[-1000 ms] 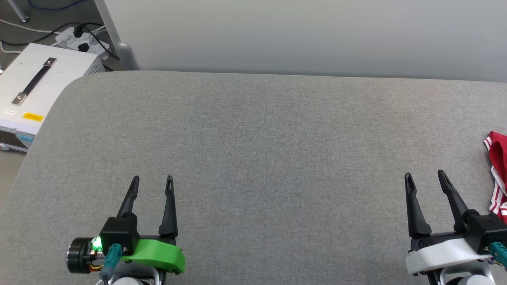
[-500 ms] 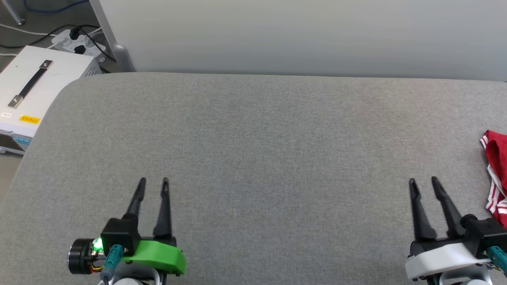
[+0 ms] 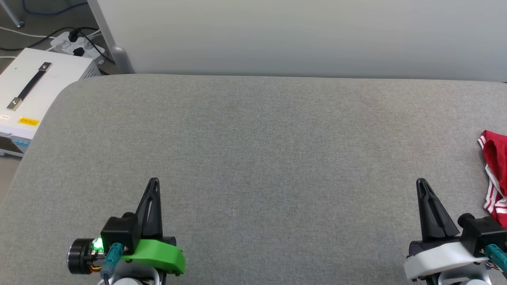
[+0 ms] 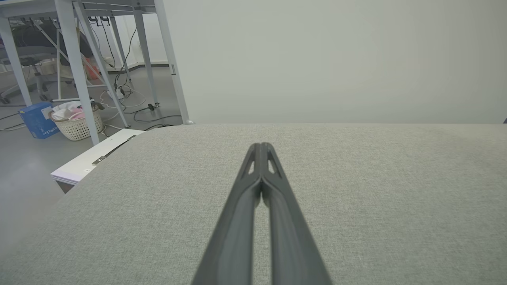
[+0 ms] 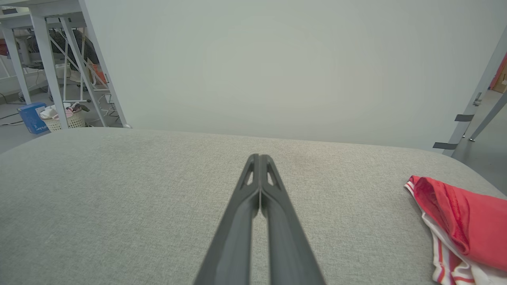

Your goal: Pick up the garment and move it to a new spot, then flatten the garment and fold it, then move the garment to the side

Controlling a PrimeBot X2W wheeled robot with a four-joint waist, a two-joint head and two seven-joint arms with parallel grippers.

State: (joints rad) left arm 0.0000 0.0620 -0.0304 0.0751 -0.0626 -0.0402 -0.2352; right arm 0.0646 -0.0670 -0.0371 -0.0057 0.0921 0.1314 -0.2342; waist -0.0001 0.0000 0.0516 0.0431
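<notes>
The red garment [image 3: 496, 170] with red-white striped trim lies loosely folded at the right edge of the grey padded table [image 3: 261, 150], cut off by the head view's border. In the right wrist view the garment [image 5: 459, 221] lies low on the right. My right gripper [image 3: 422, 182] hovers to its left, apart from it, fingers shut with nothing between them [image 5: 259, 158]. My left gripper [image 3: 153, 181] sits at the lower left, also shut and empty [image 4: 261, 146].
A pale wall panel [image 3: 301, 35] runs along the table's far edge. Off the table's left corner stand a white box with a handle [image 3: 27, 95] and a power strip [image 3: 77, 43]. Table legs [image 4: 75, 71] and a laundry basket [image 4: 77, 122] stand on the floor to the left.
Both grippers went from wide open to fully shut on nothing. The head camera has turned slightly, shifting the whole picture.
</notes>
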